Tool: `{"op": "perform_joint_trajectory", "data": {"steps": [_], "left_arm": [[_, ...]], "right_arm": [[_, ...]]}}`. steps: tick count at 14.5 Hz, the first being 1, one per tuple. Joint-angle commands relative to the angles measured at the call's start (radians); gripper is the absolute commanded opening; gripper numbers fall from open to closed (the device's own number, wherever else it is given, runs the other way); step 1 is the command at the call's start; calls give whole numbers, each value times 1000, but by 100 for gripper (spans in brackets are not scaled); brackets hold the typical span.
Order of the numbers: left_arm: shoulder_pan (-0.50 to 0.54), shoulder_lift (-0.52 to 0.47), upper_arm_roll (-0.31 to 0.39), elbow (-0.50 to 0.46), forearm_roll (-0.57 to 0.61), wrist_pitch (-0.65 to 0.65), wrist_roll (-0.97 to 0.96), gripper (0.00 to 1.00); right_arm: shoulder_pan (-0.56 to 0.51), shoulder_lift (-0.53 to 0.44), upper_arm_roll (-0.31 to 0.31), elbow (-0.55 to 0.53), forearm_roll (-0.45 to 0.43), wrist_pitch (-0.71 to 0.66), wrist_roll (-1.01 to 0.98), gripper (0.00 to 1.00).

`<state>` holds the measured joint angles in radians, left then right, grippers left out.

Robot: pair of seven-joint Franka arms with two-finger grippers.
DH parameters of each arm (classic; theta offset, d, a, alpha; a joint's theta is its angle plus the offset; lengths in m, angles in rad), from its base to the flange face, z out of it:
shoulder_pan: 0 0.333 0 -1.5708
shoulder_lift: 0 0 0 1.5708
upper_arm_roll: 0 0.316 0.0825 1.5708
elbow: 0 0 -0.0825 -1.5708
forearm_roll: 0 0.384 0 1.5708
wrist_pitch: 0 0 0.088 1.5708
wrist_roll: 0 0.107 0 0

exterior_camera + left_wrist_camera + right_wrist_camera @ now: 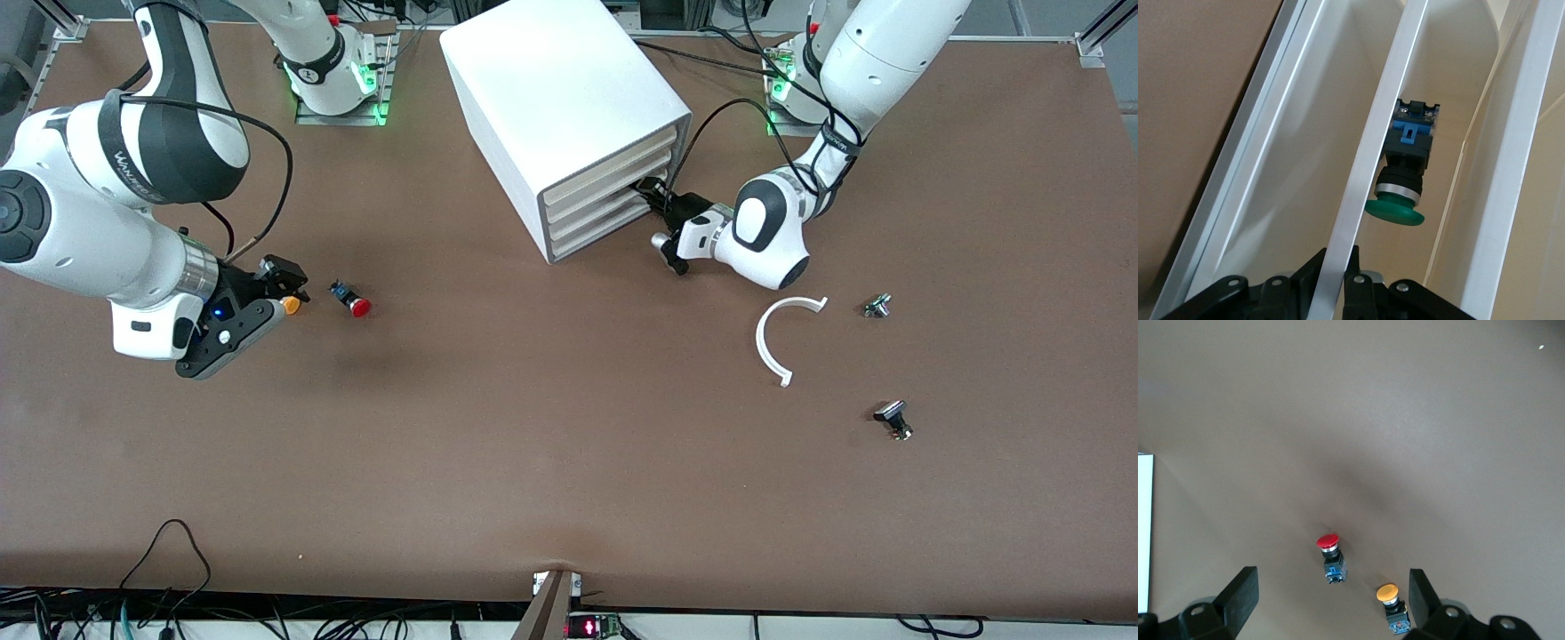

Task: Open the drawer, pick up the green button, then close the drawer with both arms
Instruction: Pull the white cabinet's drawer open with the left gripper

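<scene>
The white cabinet (551,80) stands at the middle of the table's robot side, its four cream fronts stacked. My left gripper (653,191) is at the third drawer from the top, at the end of its front toward the left arm. In the left wrist view this gripper (1336,257) is shut on the drawer's thin front edge (1385,120). Past that edge, inside the tray, the green-capped button (1401,180) lies on its side. My right gripper (280,280) hangs open and empty over the table at the right arm's end (1331,583).
A red-capped button (356,305) and an orange-capped button (290,305) lie on the table under the right gripper. A white C-shaped piece (778,338) and two small metal parts (877,306) (893,418) lie toward the left arm's end, nearer the front camera than the cabinet.
</scene>
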<state>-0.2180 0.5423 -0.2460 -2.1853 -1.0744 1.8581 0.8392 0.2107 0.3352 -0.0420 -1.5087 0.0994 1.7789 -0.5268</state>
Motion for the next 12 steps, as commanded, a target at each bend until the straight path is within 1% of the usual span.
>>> {"op": "perform_joint_trajectory", "data": {"steps": [1, 4, 8, 10, 12], "left_arm": [[-1, -12, 5, -15, -10, 10, 11, 0], [6, -8, 27, -5, -2, 21, 8, 0], [9, 4, 51, 19, -2, 78, 6, 0], [11, 5, 85, 44, -2, 111, 4, 0], [12, 7, 119, 64, -1, 113, 3, 0]], "right_arm": [[10, 8, -2, 19, 8, 2, -12, 100], [19, 10, 7, 19, 14, 43, -12, 100], [19, 11, 66, 19, 13, 108, 4, 100], [19, 13, 93, 19, 13, 146, -5, 100], [24, 12, 125, 19, 13, 148, -13, 100]]}}
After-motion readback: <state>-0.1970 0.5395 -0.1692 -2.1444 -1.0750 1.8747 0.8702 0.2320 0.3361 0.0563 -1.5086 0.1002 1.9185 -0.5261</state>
